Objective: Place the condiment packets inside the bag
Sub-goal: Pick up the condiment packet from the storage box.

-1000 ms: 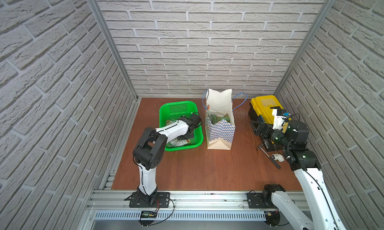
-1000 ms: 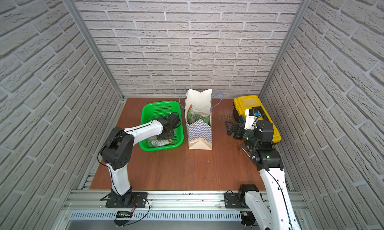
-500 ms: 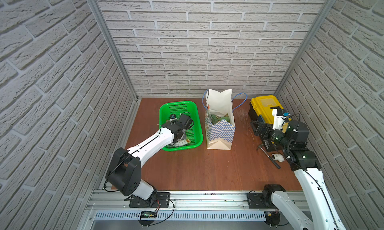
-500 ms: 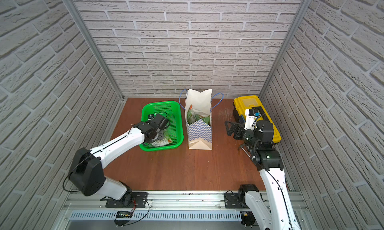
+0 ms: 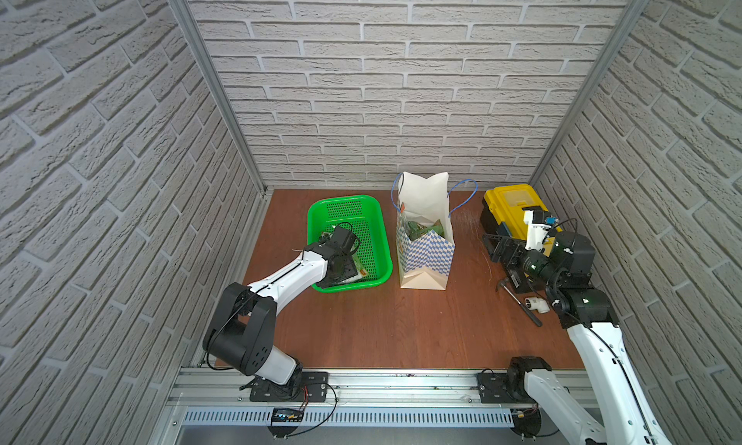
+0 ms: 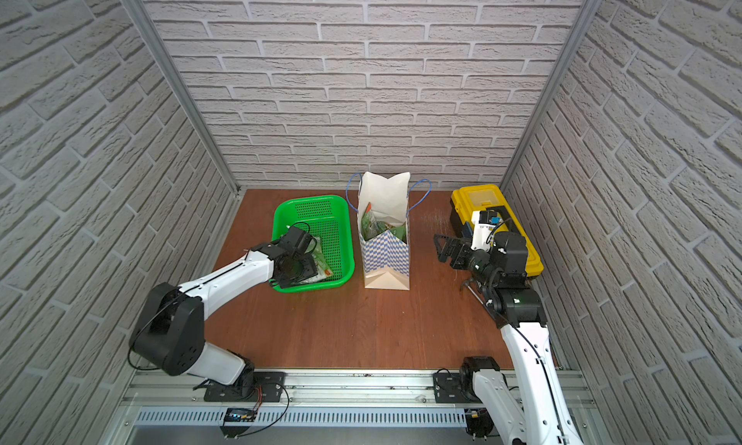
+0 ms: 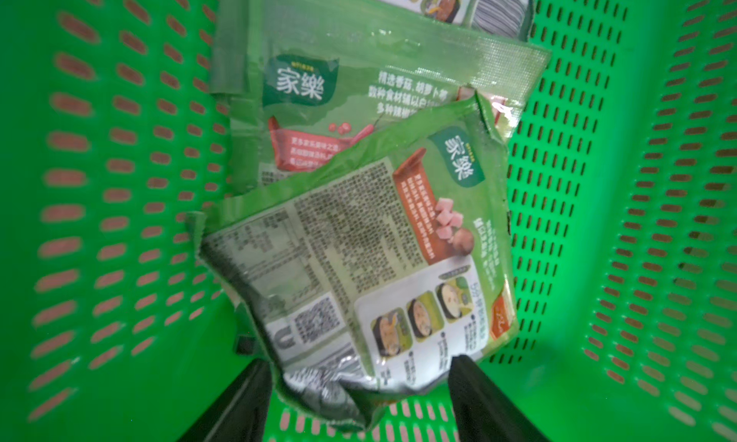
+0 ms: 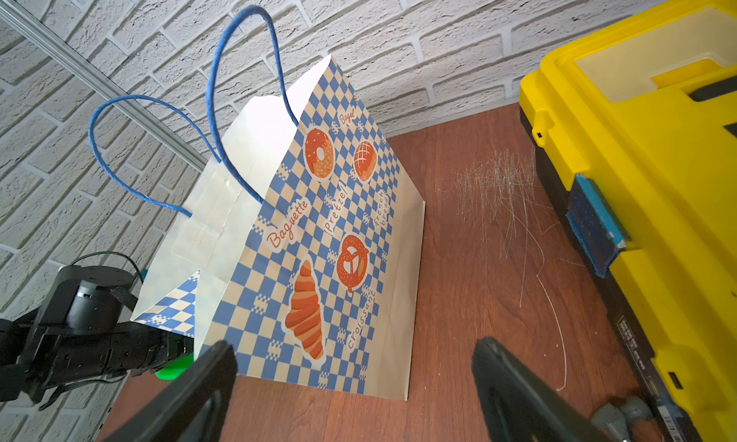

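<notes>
Here the left gripper point(image 7: 359, 362) stands wide over crinkly green plastic condiment packets point(image 7: 359, 236) at the near edge of the perforated green basket point(image 7: 119, 180), while the right gripper point(image 8: 355, 342) gapes empty facing the tall checkered paper bag point(image 8: 319, 240).
</notes>
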